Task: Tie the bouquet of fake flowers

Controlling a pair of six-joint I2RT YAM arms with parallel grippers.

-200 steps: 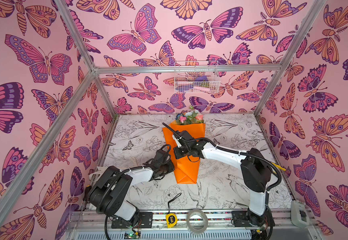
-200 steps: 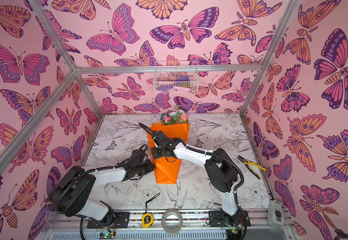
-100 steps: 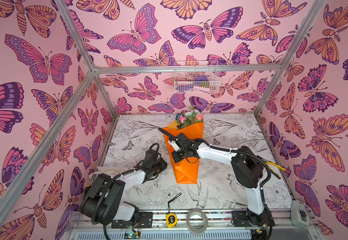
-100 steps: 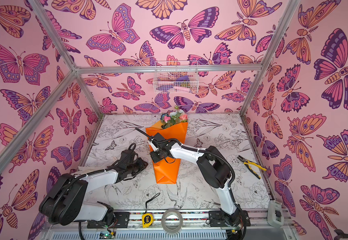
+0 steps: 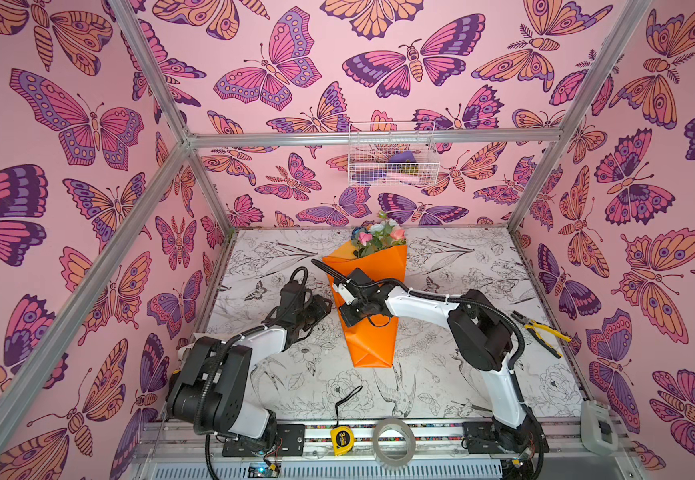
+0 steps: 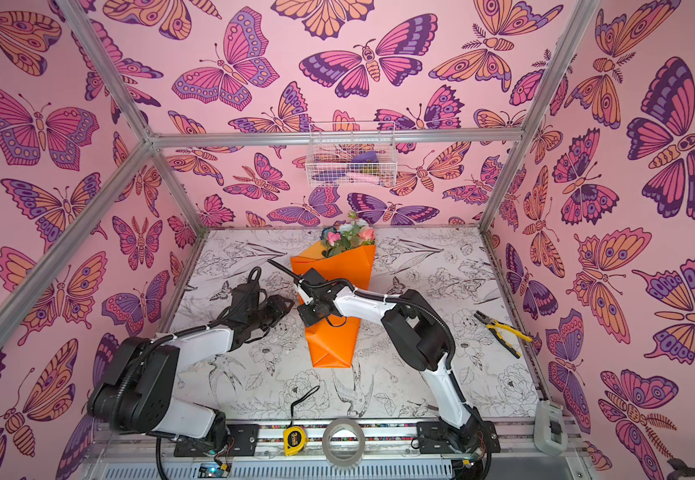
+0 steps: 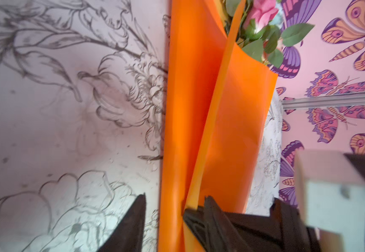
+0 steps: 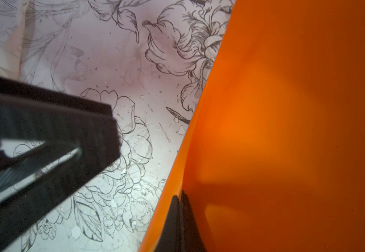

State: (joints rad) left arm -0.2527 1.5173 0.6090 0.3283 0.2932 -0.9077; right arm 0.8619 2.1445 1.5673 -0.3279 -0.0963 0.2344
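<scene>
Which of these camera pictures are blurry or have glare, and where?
Right wrist view: the left arm's black jaws are blurred, the table print is sharp, and the bouquet wrap shows a soft glow with a shadow band. Left wrist view: the jaws and a white block up close are out of focus; the pink rose is slightly soft. Both top views: sharp and evenly lit.

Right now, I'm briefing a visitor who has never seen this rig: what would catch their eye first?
The bouquet of fake flowers stands out: bright orange wrapping lying in the middle of the table, blooms toward the back wall. The right gripper is shut on the wrapping's edge, with the left gripper open just beside it. All around, pink butterfly wallpaper covers the walls.
</scene>
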